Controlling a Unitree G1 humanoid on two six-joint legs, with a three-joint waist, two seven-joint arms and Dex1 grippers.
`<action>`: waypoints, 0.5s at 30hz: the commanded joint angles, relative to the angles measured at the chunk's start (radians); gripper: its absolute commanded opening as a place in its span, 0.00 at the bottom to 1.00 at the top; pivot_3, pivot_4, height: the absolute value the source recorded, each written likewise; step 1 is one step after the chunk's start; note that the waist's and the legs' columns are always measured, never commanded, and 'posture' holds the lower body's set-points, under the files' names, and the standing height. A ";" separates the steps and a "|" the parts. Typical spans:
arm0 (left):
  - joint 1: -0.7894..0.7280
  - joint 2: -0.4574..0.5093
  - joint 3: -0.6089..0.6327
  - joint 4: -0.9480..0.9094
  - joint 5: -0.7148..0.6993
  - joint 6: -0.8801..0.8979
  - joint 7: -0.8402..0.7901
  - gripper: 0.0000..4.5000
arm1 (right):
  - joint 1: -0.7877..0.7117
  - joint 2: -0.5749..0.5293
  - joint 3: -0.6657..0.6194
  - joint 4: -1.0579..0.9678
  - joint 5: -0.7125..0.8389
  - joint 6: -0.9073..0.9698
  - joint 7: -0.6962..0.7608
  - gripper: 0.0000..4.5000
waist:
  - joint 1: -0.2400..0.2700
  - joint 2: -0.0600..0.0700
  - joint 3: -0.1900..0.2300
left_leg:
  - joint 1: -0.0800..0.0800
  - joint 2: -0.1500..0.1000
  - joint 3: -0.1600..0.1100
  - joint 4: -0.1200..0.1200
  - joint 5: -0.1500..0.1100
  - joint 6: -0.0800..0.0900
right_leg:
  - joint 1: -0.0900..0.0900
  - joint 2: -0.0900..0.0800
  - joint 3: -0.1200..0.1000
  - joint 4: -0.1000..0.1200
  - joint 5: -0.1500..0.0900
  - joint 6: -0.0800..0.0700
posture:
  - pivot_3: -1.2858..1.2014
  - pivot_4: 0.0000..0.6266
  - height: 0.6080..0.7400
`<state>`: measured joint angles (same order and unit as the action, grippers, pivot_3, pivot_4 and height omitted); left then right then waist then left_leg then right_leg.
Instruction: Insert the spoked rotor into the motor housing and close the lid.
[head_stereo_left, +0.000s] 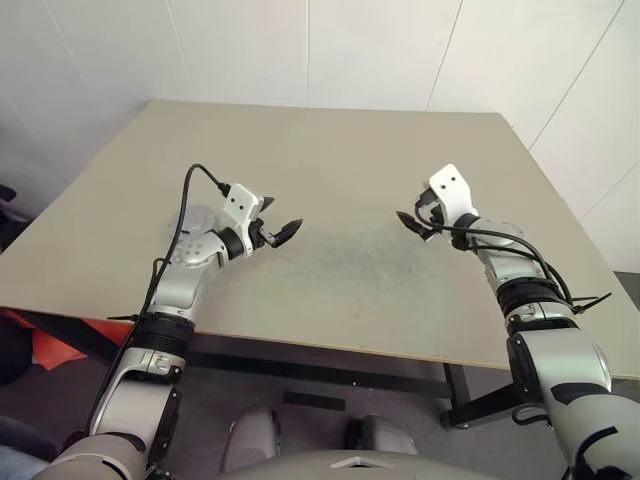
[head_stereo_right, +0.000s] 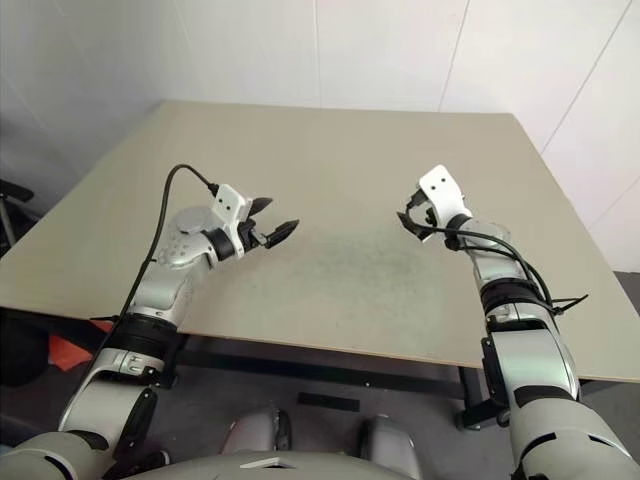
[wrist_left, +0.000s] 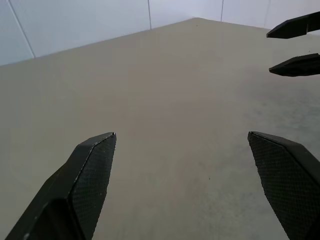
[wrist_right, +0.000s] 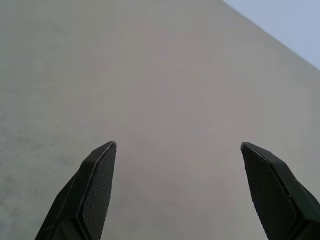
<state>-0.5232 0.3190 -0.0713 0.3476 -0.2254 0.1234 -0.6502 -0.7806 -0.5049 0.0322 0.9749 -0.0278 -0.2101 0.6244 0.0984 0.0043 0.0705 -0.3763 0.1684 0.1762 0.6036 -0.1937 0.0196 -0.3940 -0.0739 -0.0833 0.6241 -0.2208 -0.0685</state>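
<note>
We hold our left gripper (head_stereo_left: 283, 222) above the tabletop (head_stereo_left: 340, 150), toward its left edge and nearer the front than the back, pointing in toward the middle; its two black fingers (wrist_left: 90, 175) stand wide apart with nothing between them. Between our two arms the beige surface carries a faint greyish scuffed patch (head_stereo_left: 370, 260) around the centre. Our right gripper (head_stereo_left: 418, 215) hangs above the tabletop toward the right edge, about as far from the front edge as the left one, pointing back in toward the middle so the two face each other, well apart. Its fingers (wrist_right: 95, 195) also stand wide and hold nothing. We cannot tell where the rotor, the housing or the lid are. White wall panels (head_stereo_left: 300, 50) rise behind the far edge.
</note>
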 joint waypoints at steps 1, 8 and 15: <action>-0.022 -0.005 0.016 -0.001 0.018 -0.033 0.009 0.99 | -0.022 0.004 -0.018 -0.029 0.013 -0.028 0.006 1.00 | 0.000 0.000 0.000 | 0.000 0.000 0.000 0.001 -0.001 0.001 | 0.000 0.000 0.000 0.000 0.000 0.000 | 0.52 0.00 1.00; -0.019 -0.022 0.025 0.006 0.033 -0.046 0.030 0.99 | -0.027 0.015 -0.017 -0.033 0.002 -0.043 0.002 1.00 | 0.000 0.000 0.000 | 0.000 0.001 0.000 0.005 -0.002 0.002 | 0.002 0.000 0.000 0.001 0.000 0.000 | 0.52 0.00 1.00; -0.031 -0.031 0.032 0.031 0.047 -0.064 0.045 0.99 | -0.036 0.028 -0.007 -0.028 -0.010 -0.048 -0.007 1.00 | 0.000 0.000 0.000 | 0.000 0.001 0.000 0.005 -0.002 0.002 | 0.002 0.000 0.000 0.001 0.000 0.000 | 0.52 0.00 1.00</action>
<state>-0.5347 0.2886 -0.0565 0.3854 -0.1783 0.0842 -0.6129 -0.7810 -0.4743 0.0317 0.9730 -0.0375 -0.2330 0.6257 0.0983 0.0044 0.0705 -0.3764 0.1690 0.1762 0.6086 -0.1953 0.0221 -0.3920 -0.0741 -0.0833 0.6251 -0.2207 -0.0685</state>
